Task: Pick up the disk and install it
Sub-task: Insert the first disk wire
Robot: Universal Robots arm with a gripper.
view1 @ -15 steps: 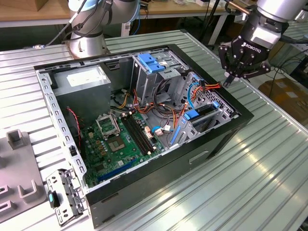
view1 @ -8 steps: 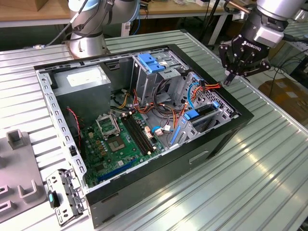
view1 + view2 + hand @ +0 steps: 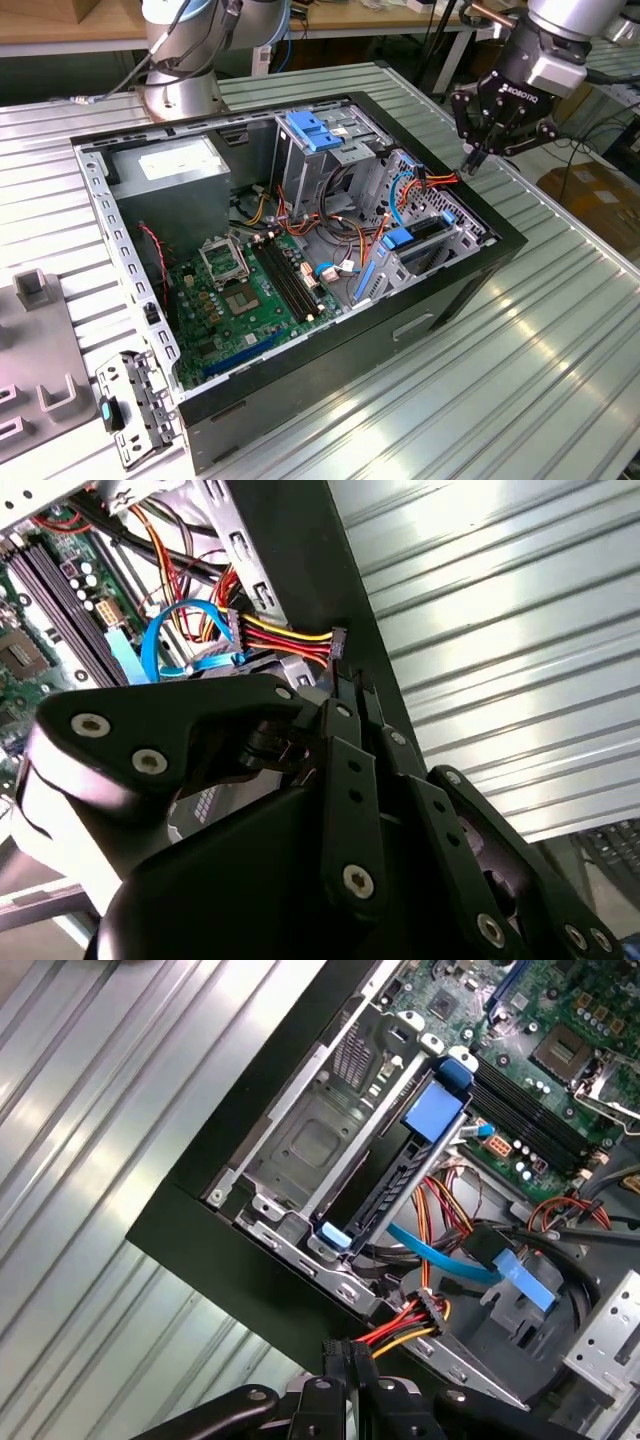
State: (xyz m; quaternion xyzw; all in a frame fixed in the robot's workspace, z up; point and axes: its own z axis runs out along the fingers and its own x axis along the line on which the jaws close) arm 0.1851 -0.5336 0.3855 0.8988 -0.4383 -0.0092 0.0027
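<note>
Black fingers closed: your hand (image 3: 473, 163) hovers at the case (image 3: 300, 385) edge, tips on the red-and-yellow power plug (image 3: 338, 640), apparently because the disk (image 3: 400, 1175) already sits edgewise in its bay.

light: bright, supplied from overhead
glare: white streaks thrown across ribbed surface (image 3: 560, 330)
shadow: case (image 3: 330, 350) interior dimmed

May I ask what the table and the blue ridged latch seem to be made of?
Table: ribbed bare metal, probably aluminium, judging by its bright streaky reflections. Blue ridged latch: likely moulded plastic, with even colour and a soft, dull sheen.
</note>
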